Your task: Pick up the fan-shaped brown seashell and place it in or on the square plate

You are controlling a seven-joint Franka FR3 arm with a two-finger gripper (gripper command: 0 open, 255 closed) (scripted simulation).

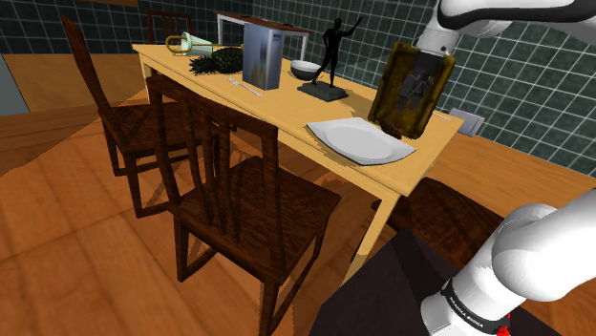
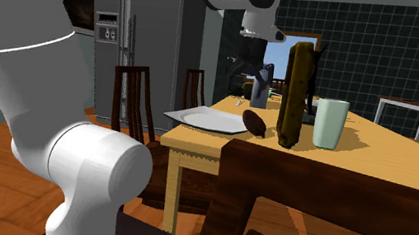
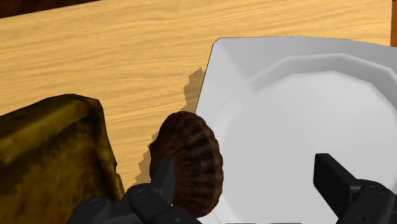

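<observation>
The brown fan-shaped seashell (image 3: 191, 162) lies on the wooden table, touching the rim of the white square plate (image 3: 299, 121). My gripper (image 3: 248, 184) hangs just above, open, its left finger (image 3: 164, 181) over the shell and its right finger over the plate. Nothing is held. In the second exterior view the shell (image 2: 254, 123) sits at the plate's (image 2: 207, 120) right edge, with the gripper (image 2: 247, 74) above it. In the shoulder view the plate (image 1: 361, 140) rests near the table's near corner. The gripper (image 1: 415, 95) shows dark in front of a tall olive block.
A tall olive-brown block (image 2: 294, 94) stands upright right next to the shell. A pale green cup (image 2: 330, 124) is beyond it. Further along the table are a black statue (image 1: 329, 57), a bowl (image 1: 306, 69), a metal box (image 1: 261, 55) and a pineapple (image 1: 218, 61). Dark chairs (image 1: 239, 191) line the side.
</observation>
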